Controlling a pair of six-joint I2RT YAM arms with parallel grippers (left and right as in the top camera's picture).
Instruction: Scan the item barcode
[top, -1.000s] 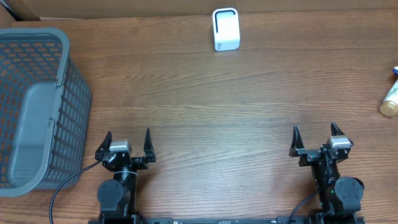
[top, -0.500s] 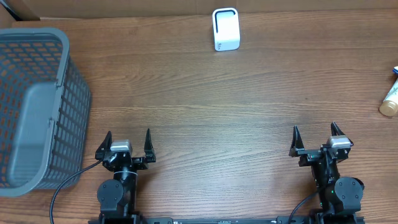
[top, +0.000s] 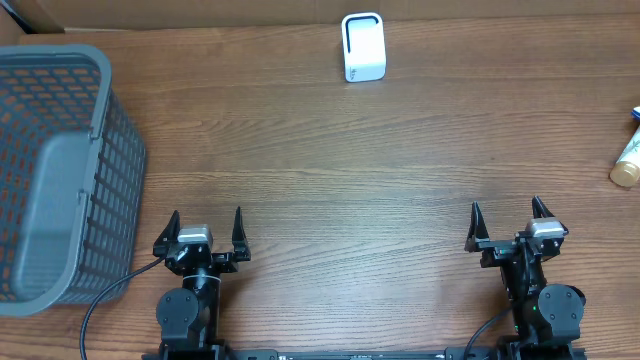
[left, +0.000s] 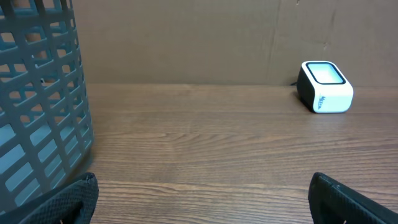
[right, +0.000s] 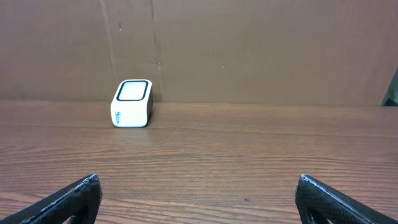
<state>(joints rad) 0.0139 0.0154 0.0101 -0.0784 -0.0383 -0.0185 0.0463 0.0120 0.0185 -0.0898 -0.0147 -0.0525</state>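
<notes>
A cream tube-shaped item (top: 627, 160) lies at the table's right edge; no barcode shows on it. The white barcode scanner (top: 363, 47) stands at the back centre, seen also in the left wrist view (left: 324, 87) and the right wrist view (right: 132, 103). My left gripper (top: 206, 228) rests at the front left, open, with only bare wood between its fingers (left: 202, 199). My right gripper (top: 507, 222) rests at the front right, open as well and holding nothing (right: 199, 199). The item lies well right of and beyond the right gripper and is out of both wrist views.
A grey mesh basket (top: 60, 170) fills the left side of the table, close to the left gripper (left: 37, 93). A brown cardboard wall (right: 249, 50) runs along the back edge. A small white and blue object (top: 636, 114) peeks in above the item.
</notes>
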